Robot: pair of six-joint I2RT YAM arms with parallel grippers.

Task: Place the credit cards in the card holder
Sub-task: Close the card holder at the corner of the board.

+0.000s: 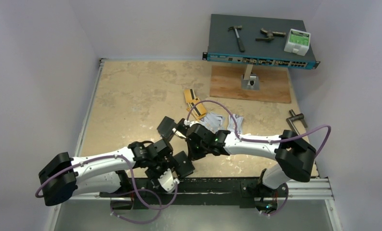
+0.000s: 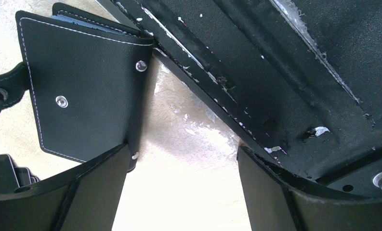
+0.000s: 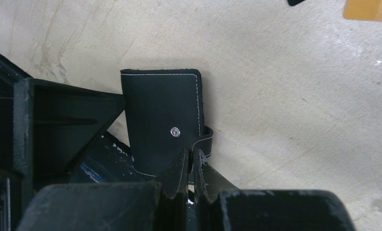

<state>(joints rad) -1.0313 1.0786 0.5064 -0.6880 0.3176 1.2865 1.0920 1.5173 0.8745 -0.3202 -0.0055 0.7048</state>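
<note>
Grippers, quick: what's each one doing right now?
Left gripper: open, gripping nothing.
Right gripper: shut on the snap tab of the card holder.

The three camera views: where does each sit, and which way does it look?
Top external: above and behind, looking down on the table; left arm and right arm show.
Left wrist: on the left arm, looking past its open left hand at the card holder.
Right wrist: on the right arm, looking along its right hand, shut on the card holder's tab.
Shared: both wrist views show the card holder.
</note>
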